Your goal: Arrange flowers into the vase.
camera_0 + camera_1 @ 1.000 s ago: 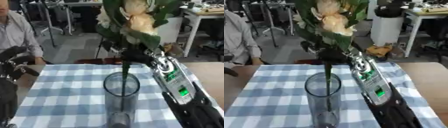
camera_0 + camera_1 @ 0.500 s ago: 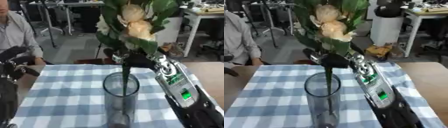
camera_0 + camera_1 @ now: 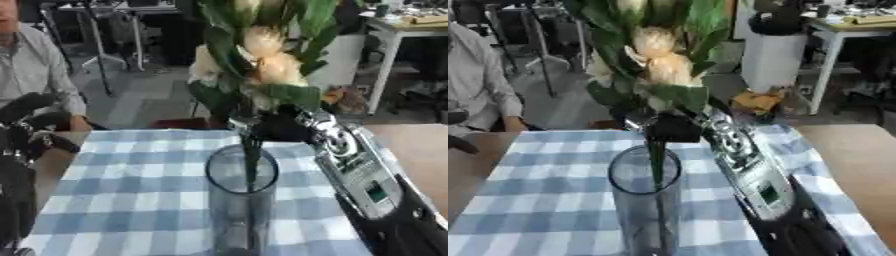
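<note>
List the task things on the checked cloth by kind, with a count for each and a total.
Glass vase: 1
Flower bunch, stems in the vase mouth, held by the right hand: 1
Total: 2

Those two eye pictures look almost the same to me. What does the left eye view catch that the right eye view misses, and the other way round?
Only the left eye view shows the robot's left hand plainly, idle at the left edge. The right eye view shows more of a white cylinder on the floor beyond the table. Both show the right hand curled round the flower bunch, its stems reaching down into the glass vase on the blue checked cloth.
</note>
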Robot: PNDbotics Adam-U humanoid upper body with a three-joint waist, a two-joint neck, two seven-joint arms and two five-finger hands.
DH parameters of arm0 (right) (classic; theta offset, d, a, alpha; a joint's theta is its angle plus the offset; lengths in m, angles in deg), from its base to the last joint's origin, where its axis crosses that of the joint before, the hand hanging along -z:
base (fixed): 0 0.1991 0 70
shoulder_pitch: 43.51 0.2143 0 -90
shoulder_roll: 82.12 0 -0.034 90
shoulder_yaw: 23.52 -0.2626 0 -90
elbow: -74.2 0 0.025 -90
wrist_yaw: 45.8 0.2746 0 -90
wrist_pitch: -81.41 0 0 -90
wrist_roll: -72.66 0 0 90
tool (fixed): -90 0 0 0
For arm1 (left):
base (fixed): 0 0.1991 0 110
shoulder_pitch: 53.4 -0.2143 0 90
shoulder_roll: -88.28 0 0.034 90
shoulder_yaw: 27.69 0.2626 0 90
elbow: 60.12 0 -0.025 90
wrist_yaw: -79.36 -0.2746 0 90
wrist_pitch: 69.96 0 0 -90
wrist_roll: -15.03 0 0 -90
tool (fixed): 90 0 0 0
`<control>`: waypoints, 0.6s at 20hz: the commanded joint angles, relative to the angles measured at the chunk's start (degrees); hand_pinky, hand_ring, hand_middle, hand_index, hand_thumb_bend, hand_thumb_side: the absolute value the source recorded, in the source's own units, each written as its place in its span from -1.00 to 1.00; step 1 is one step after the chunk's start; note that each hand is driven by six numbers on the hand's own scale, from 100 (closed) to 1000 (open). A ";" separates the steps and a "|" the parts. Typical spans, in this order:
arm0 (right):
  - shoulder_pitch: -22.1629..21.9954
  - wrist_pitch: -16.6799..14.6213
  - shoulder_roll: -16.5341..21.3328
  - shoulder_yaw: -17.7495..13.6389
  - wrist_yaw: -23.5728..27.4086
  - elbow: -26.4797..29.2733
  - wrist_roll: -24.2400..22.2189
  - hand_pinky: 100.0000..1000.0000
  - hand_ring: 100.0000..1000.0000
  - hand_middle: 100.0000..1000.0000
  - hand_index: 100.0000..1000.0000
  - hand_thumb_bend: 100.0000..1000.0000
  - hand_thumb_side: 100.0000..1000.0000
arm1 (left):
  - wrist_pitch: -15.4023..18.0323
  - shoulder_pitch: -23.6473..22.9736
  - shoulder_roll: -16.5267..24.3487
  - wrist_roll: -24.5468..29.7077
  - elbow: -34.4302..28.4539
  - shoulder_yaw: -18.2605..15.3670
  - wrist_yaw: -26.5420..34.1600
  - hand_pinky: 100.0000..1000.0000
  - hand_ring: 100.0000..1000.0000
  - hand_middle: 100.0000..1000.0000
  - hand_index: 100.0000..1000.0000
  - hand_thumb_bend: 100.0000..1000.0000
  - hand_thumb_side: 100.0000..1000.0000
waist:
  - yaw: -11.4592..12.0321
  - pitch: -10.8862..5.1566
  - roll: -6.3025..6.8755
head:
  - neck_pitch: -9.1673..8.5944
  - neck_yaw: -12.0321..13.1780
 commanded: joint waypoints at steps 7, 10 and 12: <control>0.20 -0.44 1.70 -0.18 -0.48 1.76 -0.81 0.65 1.00 -0.35 0.07 -0.21 -0.28 | -0.11 0.45 0.13 -0.05 -1.11 -0.35 -0.17 -0.15 0.40 0.49 0.67 -1.00 1.00 | -0.08 -0.67 0.15 | -0.59 0.11; 0.01 -0.74 1.90 -0.04 -0.51 1.94 -1.15 0.67 1.00 -0.32 0.11 -0.21 -0.27 | -0.11 0.47 0.11 -0.02 -1.11 -0.33 -0.14 -0.15 0.40 0.49 0.68 -1.00 1.00 | -0.10 -0.65 0.19 | -0.70 0.11; -0.09 -1.03 2.07 0.04 -0.74 1.94 -1.60 0.71 1.00 -0.28 0.19 -0.22 -0.26 | -0.12 0.45 0.10 0.00 -1.11 -0.31 -0.13 -0.15 0.40 0.49 0.68 -1.00 1.00 | -0.12 -0.65 0.21 | -0.71 0.11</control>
